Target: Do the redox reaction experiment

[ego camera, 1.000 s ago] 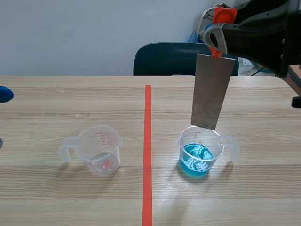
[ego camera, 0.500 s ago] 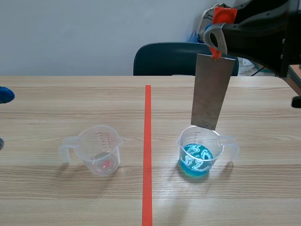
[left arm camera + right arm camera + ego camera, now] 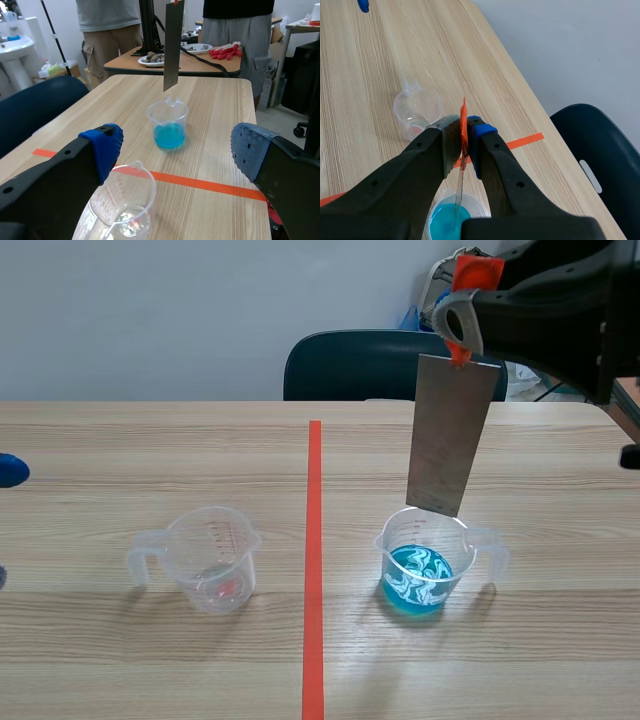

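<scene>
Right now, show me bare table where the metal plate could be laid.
The table is bare between clear cup and tape line and along the far strip before the chair. Crowded at the blue cup under the metal plate.

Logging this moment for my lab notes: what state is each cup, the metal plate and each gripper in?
metal plate: hanging upright from the right gripper, above the blue cup, not dipped.
blue cup: upright, part full of blue liquid.
clear cup: upright, nearly empty.
right gripper: shut on the metal plate's top end.
left gripper: open, holding nothing.
</scene>
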Robot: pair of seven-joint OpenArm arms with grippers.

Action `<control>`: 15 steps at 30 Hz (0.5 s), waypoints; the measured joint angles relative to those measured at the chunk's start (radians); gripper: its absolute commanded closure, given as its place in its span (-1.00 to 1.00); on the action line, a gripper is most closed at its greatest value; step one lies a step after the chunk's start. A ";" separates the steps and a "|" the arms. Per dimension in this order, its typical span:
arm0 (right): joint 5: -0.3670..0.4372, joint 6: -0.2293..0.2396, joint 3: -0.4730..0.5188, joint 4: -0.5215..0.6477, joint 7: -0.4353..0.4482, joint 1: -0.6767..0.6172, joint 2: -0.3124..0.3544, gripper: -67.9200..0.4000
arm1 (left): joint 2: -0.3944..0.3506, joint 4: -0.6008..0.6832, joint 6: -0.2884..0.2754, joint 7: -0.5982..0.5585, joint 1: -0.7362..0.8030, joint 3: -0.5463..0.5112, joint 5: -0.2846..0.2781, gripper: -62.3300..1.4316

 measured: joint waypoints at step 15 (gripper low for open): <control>0.003 0.000 0.000 0.000 0.000 0.000 0.000 0.96 | -0.075 0.000 0.021 -0.023 0.027 -0.001 -0.016 -0.52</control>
